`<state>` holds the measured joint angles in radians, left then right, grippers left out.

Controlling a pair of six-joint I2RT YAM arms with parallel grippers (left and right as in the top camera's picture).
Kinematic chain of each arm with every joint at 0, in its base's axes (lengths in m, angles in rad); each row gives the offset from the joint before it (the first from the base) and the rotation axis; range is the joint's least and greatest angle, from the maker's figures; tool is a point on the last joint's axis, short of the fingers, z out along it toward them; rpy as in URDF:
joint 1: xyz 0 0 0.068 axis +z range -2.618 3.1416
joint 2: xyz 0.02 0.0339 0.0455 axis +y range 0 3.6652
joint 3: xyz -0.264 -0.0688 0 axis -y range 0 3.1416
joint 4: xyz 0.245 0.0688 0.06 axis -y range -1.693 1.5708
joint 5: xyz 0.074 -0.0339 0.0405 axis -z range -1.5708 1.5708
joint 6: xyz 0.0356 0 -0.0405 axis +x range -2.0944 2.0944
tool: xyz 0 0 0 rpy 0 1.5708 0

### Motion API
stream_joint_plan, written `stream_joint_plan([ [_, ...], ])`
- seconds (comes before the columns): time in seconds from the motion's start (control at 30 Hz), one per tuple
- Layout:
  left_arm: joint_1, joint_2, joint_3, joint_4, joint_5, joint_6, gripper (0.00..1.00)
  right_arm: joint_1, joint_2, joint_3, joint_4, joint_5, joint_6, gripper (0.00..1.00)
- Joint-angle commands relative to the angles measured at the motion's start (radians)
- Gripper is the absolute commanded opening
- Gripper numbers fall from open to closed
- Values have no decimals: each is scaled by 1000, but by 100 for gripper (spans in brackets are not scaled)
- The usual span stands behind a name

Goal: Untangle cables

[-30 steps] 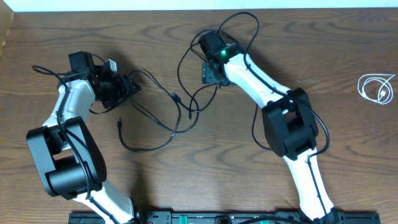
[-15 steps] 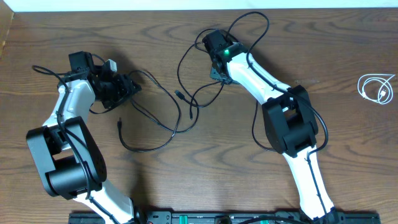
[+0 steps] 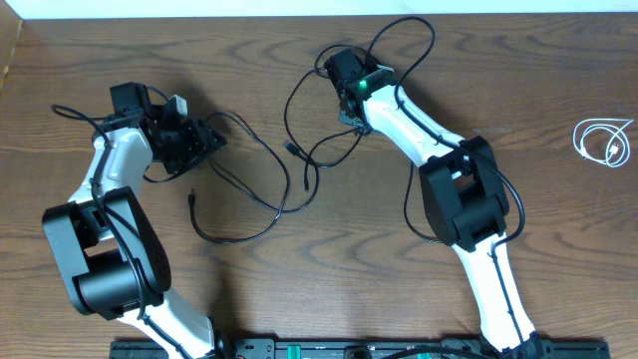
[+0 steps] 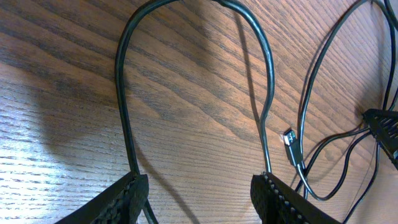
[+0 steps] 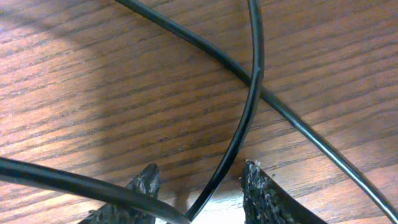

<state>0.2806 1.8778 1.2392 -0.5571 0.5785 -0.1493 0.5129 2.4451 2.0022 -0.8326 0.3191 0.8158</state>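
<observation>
Thin black cables sprawl in loose, crossing loops on the dark wood-grain counter between the two arms. A shorter white cord lies coiled alone at the far right, well apart from the tangle. On the left side of the tangle, the left arm's fingers stand released. An arch of black cable runs from beside one fingertip round to beside the other, and nothing is pinched. A small metal-tipped plug lies just past that arch. At the top of the tangle, the right arm's fingers straddle one curved strand. Bare wood shows on either side of it, so they are parted and not clamped on it. This strand appears to lie over a straight diagonal strand, and a third cord passes close in front of the other fingertip. The step in hand is probably the taking of that straddled strand. To do it well, the pinch should catch that strand alone and keep the near cord out. The strand should then be raised only slightly and drawn slowly away from the crossing toward open counter. The left fingers could pin their loop so the bundle does not drag along. Plug ends may snag on a loop.
</observation>
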Motion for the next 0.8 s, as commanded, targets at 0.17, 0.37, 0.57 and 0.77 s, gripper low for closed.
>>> stream_joint_plan([
  [0.17, 4, 11, 6, -2, 13, 6, 59, -26, 56, -3, -19, -66, 55, 12],
  [0.37, 4, 11, 6, -2, 13, 6, 59, -50, 56, -2, -24, -130, 23, 1],
  [0.57, 4, 11, 6, -2, 13, 6, 59, -77, 27, -2, -23, -275, -85, 1],
  [0.77, 4, 11, 6, -2, 13, 6, 59, -103, -19, -2, -24, -370, -174, 1],
])
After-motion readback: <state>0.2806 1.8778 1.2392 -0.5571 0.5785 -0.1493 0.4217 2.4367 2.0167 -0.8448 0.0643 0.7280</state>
